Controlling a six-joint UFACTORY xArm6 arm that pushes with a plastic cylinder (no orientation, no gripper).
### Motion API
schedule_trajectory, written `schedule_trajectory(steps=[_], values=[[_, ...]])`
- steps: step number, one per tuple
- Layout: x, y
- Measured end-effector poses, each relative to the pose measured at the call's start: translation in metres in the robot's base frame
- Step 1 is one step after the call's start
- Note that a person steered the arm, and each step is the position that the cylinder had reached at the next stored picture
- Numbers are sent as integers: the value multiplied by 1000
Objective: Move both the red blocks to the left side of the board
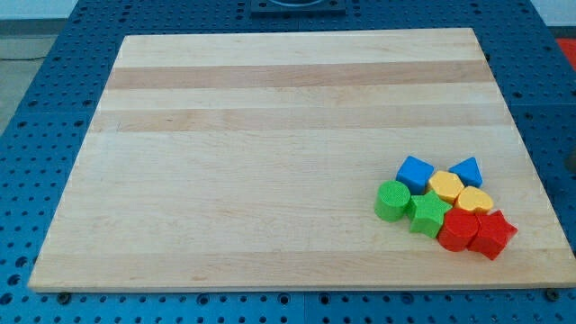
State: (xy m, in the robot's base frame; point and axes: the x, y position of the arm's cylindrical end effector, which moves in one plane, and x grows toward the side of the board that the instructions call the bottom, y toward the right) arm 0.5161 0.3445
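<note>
Two red blocks lie side by side at the view's lower right of the wooden board (270, 153): a red rounded block (459, 229) and a red star (493, 234) to its right. They sit at the bottom of a tight cluster of blocks. The red rounded block touches a green star (429, 215) on its left and a yellow heart (475, 200) above. My tip and the rod do not show in the camera view.
The cluster also holds a green cylinder (392, 200), a yellow hexagon-like block (445, 186), a blue block (415, 172) and a blue triangle (467, 170). The board's right edge lies close to the red star. Blue pegboard surrounds the board.
</note>
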Motion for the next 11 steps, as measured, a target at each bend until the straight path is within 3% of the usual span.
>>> schedule_trajectory(steps=[1, 7, 11], values=[[86, -8], [68, -186], [62, -352]])
